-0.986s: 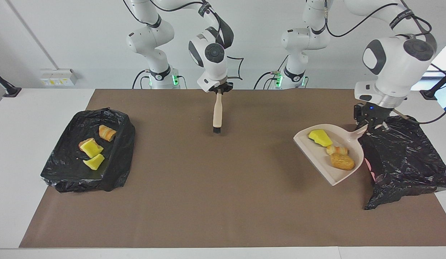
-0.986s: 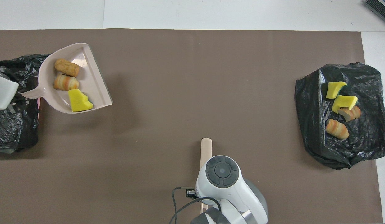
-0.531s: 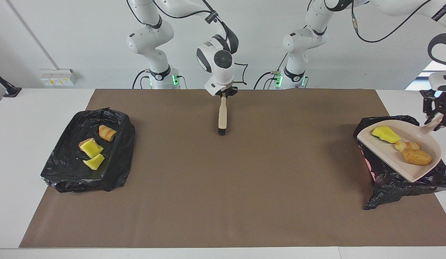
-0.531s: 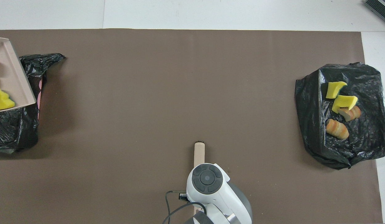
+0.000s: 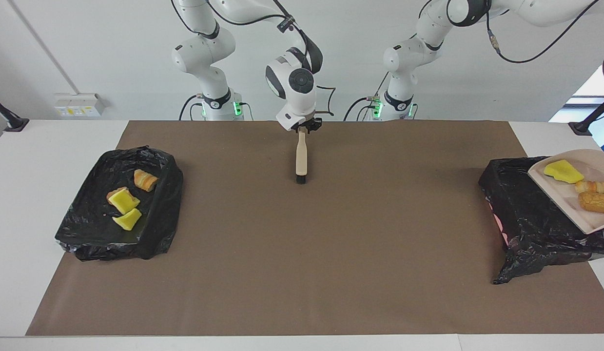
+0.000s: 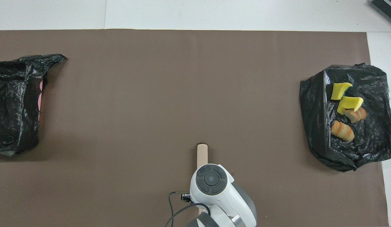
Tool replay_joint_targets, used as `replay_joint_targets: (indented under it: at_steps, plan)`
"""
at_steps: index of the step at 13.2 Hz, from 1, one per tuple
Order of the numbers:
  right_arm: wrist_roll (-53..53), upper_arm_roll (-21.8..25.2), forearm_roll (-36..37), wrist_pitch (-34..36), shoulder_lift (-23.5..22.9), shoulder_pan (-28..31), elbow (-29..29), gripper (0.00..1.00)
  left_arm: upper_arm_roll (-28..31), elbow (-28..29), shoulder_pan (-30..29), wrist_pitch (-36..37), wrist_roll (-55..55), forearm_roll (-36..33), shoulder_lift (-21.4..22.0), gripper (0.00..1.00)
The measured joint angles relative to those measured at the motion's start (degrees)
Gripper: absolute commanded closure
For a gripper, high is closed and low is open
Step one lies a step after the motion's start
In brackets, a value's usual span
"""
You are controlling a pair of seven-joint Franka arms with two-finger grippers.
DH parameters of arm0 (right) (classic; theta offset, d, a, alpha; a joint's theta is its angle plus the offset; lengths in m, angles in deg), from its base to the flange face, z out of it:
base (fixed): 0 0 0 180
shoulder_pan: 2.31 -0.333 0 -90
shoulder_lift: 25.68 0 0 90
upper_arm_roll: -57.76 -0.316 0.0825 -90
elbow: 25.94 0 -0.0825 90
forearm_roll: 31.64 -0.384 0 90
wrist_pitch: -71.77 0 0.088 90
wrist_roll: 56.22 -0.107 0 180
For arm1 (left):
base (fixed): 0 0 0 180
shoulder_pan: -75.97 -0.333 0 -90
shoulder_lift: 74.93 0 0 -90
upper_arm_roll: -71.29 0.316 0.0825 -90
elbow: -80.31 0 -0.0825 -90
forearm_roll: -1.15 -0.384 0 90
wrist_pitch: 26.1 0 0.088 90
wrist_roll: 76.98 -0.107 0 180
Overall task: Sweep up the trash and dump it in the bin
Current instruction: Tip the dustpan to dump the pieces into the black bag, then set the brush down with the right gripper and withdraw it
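At frame right, the dustpan [image 5: 579, 195] carries three trash pieces [image 5: 564, 171] over the black-lined bin [image 5: 526, 209]; left gripper out of view. Upper centre, right gripper [image 5: 304, 127] fingers open to release the brush [image 5: 300, 158].

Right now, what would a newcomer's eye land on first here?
The dustpan, loaded with a yellow foam chunk and two brown bread lumps, is raised over the black-lined bin at the left arm's end. At the right arm's end, four more pieces lie on a black bag. Mid-table, the right gripper is letting go of the brush, which lies on the table.
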Motion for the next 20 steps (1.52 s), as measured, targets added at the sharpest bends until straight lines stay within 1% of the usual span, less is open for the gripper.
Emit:
replay_joint_targets:
  at_steps: [2,3,7,11,13,15,16,18,20]
  plan:
    - [0.01,0.23,0.57,-0.42,-0.39,1.66,2.61,0.00,-0.53,1.00,0.56,-0.63,-0.09,-6.16,-0.35,1.00]
    - [0.04,0.37,1.28,-0.53,-0.46,3.19,4.27,0.00,-0.53,1.87,0.89,-1.04,-0.08,-8.01,-0.51,1.00]
    - [0.25,0.67,8.06,-0.53,-0.46,11.40,10.94,0.00,-0.52,2.93,1.56,-1.17,-0.04,-17.23,-0.80,1.00]
    - [4.86,0.82,13.39,-0.47,-0.49,18.39,14.48,0.00,-0.50,2.86,2.71,-0.84,0.00,-25.43,-0.18,1.00]
    - [6.73,0.84,16.45,0.44,-0.50,20.67,16.42,0.00,-0.50,3.23,4.31,0.65,1.09,-30.15,0.58,1.00]
    - [9.33,0.88,17.25,3.13,-0.46,23.23,19.78,0.00,-0.54,6.02,7.35,1.80,5.71,-34.74,2.06,1.00]
    - [11.54,0.90,17.28,5.34,-0.40,24.85,21.85,0.00,-0.58,7.57,8.76,2.75,7.59,-35.94,2.90,1.00]
    - [15.01,0.98,17.29,9.54,0.14,27.79,25.44,0.00,-0.86,8.63,9.89,4.21,8.95,-35.72,3.90,1.00]
    - [16.31,1.01,17.29,11.71,1.64,30.13,27.44,0.00,-1.36,8.29,10.24,5.73,9.47,-31.45,4.77,1.00]
